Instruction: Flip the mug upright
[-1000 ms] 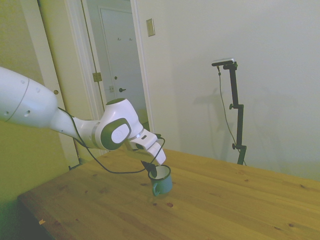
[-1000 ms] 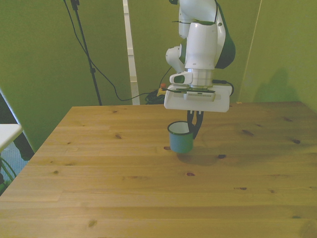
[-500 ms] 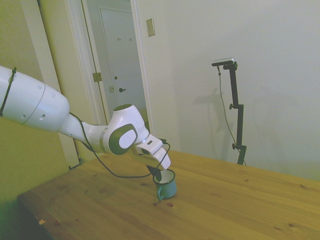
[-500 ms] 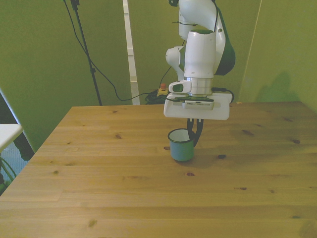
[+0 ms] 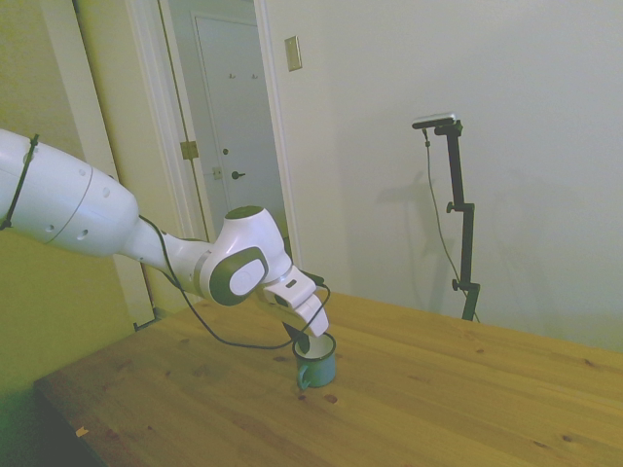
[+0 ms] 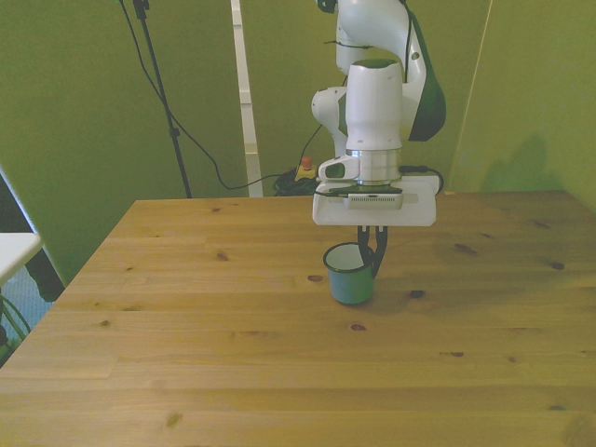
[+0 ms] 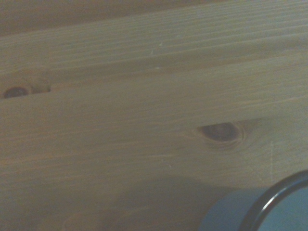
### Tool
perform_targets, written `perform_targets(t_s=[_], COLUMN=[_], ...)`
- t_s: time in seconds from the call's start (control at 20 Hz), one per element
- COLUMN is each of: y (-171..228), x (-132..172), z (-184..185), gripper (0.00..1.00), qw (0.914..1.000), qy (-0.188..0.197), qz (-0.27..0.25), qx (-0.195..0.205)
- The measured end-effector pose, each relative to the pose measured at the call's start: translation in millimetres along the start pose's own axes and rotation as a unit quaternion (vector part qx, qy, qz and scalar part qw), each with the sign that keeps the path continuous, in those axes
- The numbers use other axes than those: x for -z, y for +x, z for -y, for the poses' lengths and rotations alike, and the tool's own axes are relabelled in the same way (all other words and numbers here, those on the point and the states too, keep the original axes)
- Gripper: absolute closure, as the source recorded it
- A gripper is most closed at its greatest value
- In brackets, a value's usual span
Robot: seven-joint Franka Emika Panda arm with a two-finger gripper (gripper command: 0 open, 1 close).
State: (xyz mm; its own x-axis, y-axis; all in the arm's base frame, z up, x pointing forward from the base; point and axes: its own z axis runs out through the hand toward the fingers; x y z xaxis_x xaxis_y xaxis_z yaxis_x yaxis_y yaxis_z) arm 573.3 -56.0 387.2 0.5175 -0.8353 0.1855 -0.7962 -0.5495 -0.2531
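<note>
Wooden table [image 6: 186,354] carries the mug [image 6: 351,275] near its middle, upright, mouth up, white inside, with nothing visible in it. Gripper [image 6: 372,250] pinches the mug's right rim.

Bare table [image 6: 186,354] all around mug [image 6: 351,277]

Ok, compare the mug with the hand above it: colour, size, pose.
Colour: the mug is teal-blue with a white inside and a dark rim; the hand has a white body with dark fingers.
Size: the mug is narrower than the hand's white body.
Pose: the mug stands upright, mouth up, on the table; the hand points down from above, fingers at the mug's rim on its right side.
Both sit at one spot mid-table.
</note>
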Motion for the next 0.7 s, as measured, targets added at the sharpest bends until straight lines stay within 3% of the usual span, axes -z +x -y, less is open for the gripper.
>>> perform_targets(t_s=[0.4,0.7], y=[3,-19], x=[22,71], z=[-7,-27], gripper=[0.0,0.0], qw=[0.9999,0.9991], qy=[0.014,0.038], qz=[-0.006,-0.021], qx=[-0.003,0.003])
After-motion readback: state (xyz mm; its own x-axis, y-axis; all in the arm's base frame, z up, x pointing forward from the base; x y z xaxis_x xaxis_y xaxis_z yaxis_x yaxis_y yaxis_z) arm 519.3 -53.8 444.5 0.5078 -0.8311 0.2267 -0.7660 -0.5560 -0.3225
